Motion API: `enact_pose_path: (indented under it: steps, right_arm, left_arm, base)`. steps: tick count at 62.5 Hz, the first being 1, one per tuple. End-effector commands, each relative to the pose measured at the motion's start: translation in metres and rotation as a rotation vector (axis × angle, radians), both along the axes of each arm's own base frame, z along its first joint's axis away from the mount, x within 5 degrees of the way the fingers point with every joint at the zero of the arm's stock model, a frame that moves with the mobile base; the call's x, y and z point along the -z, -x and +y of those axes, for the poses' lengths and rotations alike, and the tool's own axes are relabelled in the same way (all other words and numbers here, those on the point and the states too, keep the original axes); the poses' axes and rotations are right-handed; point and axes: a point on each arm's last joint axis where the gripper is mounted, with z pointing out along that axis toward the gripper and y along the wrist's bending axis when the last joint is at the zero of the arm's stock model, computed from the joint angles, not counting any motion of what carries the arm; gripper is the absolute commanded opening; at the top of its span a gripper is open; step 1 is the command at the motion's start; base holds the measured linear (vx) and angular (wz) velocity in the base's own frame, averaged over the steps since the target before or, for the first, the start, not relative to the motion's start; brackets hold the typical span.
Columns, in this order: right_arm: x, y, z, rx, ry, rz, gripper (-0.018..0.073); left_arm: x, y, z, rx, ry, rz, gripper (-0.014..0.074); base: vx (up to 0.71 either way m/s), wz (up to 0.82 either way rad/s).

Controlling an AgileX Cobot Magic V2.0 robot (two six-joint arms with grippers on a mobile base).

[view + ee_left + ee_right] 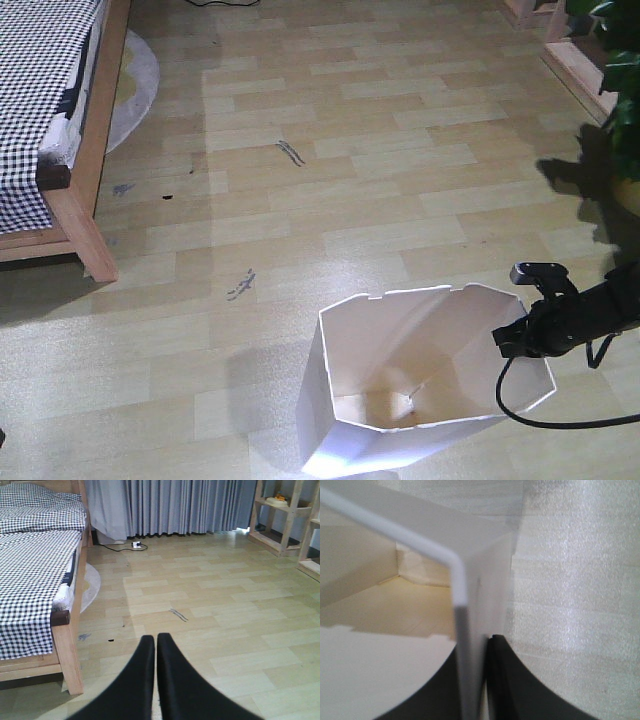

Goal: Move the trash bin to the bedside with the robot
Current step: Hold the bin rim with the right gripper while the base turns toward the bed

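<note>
The white trash bin (405,345) is held tilted above the wooden floor at the lower middle of the front view, its cream inside showing. My right gripper (517,338) is shut on the bin's right rim. In the right wrist view one finger sits inside and one outside the thin wall (461,587), with the right gripper (476,646) pinching it. The bed (40,90), with checked bedding and a light wooden frame, is at the far left, well away from the bin. My left gripper (155,638) is shut on nothing and hangs above the floor, to the right of the bed (35,570).
A round rug (137,85) lies beside the bed. Wooden shelving (580,60) and a green plant (622,90) stand at the right. Grey curtains (170,505) and a power strip (135,544) with a cable are at the back. Dark scuffs (290,152) mark the floor.
</note>
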Motion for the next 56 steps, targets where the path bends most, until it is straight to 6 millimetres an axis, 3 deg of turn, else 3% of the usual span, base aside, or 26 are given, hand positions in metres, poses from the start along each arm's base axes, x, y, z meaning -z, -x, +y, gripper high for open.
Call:
enact_pose_path:
  steps: [1, 56]
  right_arm:
    - [-0.0315, -0.0113, 0.0090, 0.017, -0.156, -0.053, -0.0005]
    - [-0.0317, -0.0112, 0.0092, 0.016, -0.159, -0.053, -0.0005]
  left_arm:
    - [-0.0007, -0.0006, -0.0003, 0.004, 0.008, -0.065, -0.0006]
    - [-0.0007, -0.0006, -0.0003, 0.004, 0.008, -0.065, -0.0006]
  base:
    - [0.19, 0.11]
    - [0.23, 0.05]
